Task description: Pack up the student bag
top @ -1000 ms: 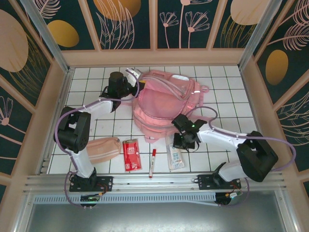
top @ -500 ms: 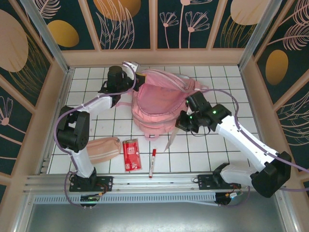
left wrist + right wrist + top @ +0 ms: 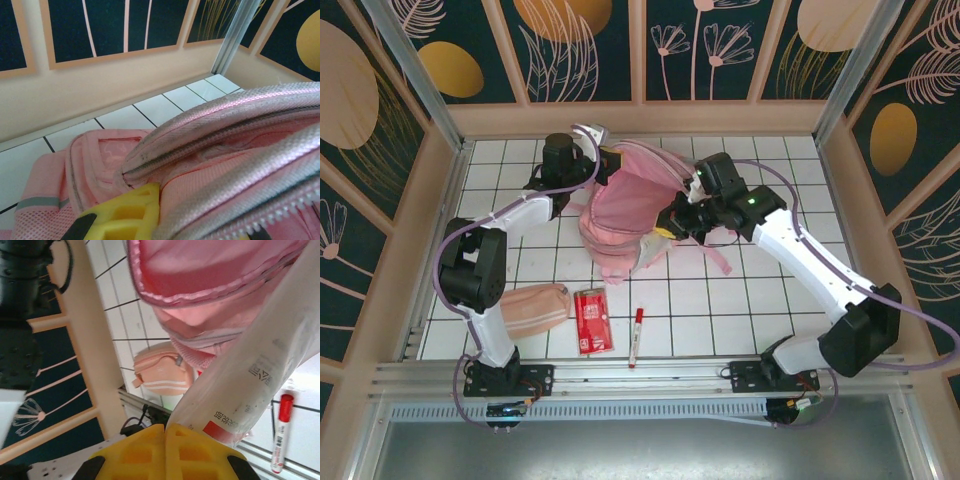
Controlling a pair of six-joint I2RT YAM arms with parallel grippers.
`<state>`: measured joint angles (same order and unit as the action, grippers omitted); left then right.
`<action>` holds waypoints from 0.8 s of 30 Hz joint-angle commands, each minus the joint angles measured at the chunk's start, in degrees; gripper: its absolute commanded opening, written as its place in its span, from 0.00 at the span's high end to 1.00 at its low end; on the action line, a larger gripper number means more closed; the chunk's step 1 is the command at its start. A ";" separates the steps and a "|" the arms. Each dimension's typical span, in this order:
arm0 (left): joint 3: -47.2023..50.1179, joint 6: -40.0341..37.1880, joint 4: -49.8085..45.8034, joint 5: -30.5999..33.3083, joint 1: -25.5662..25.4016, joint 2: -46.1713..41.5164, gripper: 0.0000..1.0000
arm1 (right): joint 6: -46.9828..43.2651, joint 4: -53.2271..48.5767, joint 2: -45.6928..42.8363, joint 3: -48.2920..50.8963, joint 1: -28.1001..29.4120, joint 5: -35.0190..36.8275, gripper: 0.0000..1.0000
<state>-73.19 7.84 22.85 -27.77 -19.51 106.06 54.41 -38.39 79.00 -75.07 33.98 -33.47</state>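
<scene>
The student bag (image 3: 625, 205) sits top-middle in the overhead shot, on the white tiled counter (image 3: 770, 300) close to the back wall. It's kinda slumped, with its mouth gaping toward the lower right.

The left tool (image 3: 598, 165) comes in from the upper left and is clamped tight on the bag's zippered rim. In its own wrist cam you can see the silvery-pink edge running right over one yellow finger (image 3: 125, 215).

The right tool (image 3: 672, 225) is just right of the bag's centre and pinched closed on a white plastic packet (image 3: 250, 365) with some print and a red patch on it. Its yellow fingers (image 3: 145, 445) meet right at the packet's near end. The packet slants up past the bag's open edge, but its far end runs out of frame, so I can't tell if any of it is actually inside.

Lower left of the overhead view has a peach pencil pouch (image 3: 535, 305), a red packet (image 3: 592, 320) just to its right, then a red marker (image 3: 637, 335), all lying flat near the front rail.
</scene>
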 commanded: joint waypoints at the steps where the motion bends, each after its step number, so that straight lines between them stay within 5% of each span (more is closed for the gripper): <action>1: -0.27 3.49 3.14 -2.20 -0.39 -1.50 1.00 | 2.29 8.52 -4.90 -0.89 1.51 -7.38 1.00; 8: 0.77 6.85 5.32 -2.60 -0.36 -1.56 1.00 | 2.90 11.30 -6.16 -0.27 1.48 -10.29 1.00; 14: 0.46 9.55 6.75 -2.75 -0.36 -2.52 1.00 | 3.94 16.31 -2.20 8.08 -2.28 0.15 1.00; 24: 2.22 12.03 9.67 -2.06 -0.38 -5.11 1.00 | 25.87 40.45 6.99 21.22 -4.49 14.38 1.00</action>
<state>-71.18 15.29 24.95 -27.99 -19.51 105.91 70.57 -8.62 85.60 -54.41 29.52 -24.29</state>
